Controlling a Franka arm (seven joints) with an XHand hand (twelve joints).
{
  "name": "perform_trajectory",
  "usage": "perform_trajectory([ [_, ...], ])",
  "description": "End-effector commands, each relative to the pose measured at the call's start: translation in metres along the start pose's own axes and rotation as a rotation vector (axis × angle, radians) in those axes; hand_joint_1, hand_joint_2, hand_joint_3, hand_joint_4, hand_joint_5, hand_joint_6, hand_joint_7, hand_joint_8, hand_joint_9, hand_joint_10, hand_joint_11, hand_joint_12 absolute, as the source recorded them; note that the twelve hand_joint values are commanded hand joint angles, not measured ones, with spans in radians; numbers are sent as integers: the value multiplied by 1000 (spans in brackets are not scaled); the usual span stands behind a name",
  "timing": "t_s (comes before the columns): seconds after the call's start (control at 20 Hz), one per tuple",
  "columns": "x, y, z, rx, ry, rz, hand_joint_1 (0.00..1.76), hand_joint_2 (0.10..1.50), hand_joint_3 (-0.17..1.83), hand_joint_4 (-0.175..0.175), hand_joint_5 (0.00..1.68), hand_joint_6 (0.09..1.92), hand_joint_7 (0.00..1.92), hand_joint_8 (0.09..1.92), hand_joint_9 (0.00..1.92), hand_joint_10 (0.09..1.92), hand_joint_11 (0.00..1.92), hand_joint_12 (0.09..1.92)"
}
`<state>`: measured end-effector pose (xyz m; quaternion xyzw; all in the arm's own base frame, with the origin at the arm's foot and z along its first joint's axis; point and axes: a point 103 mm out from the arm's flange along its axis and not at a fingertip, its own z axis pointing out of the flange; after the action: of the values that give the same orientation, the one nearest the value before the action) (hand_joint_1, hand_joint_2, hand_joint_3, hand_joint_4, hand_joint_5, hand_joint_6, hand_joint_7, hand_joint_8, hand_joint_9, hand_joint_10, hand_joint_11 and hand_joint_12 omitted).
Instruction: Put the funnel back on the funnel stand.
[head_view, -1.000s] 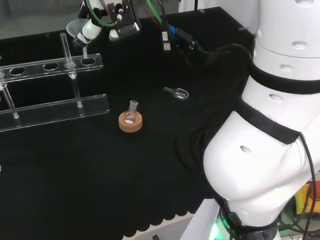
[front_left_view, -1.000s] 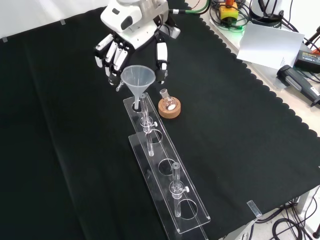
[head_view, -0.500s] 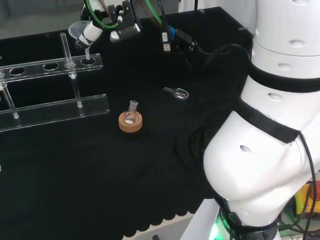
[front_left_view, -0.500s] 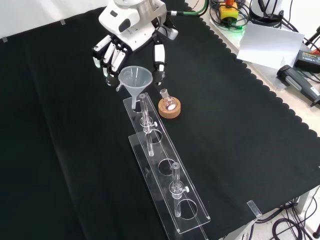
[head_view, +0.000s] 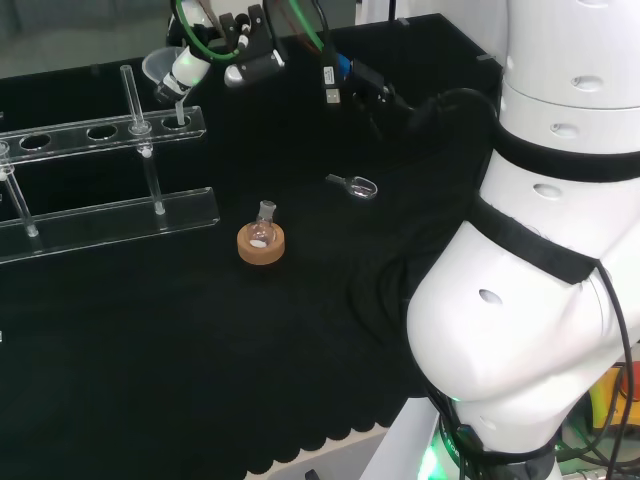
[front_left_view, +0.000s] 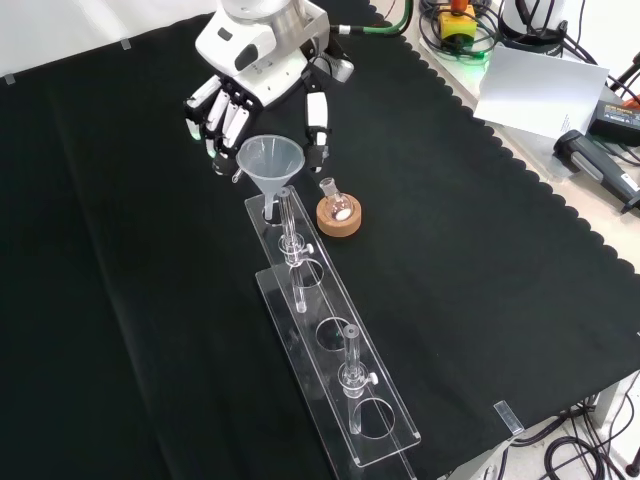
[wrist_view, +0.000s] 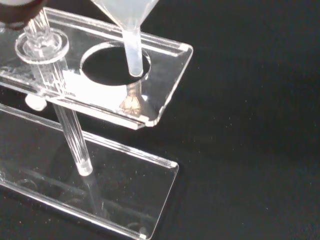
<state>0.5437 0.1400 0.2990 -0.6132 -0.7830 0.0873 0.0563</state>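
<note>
While the hand holds the funnel between curled fingers and thumb, its stem pokes into the end hole of the stand. Lots of bare counter lies around. Nearby, a small flask sits in a cork ring.

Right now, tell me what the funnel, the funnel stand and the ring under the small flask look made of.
Funnel: translucent, slightly milky, probably plastic. Funnel stand: clear glossy sheet with bright edges, likely acrylic. Ring: matte tan and grainy, looks like cork.
</note>
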Motion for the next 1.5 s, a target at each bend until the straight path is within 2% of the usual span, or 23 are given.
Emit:
perform_trajectory([
  [0.05,-4,-1,5,15,0,6,752,728,70,26,758,87,1022,224,563,553,0,1225],
  [0.6,0,4,26,60,23,-10,724,731,76,25,715,87,993,204,557,544,0,1226],
  [0.95,5,13,33,104,-2,-21,704,732,80,29,703,87,974,193,552,541,0,1220],
  [1.5,6,23,35,178,-26,-30,618,704,101,42,609,87,743,115,449,593,0,1073],
])
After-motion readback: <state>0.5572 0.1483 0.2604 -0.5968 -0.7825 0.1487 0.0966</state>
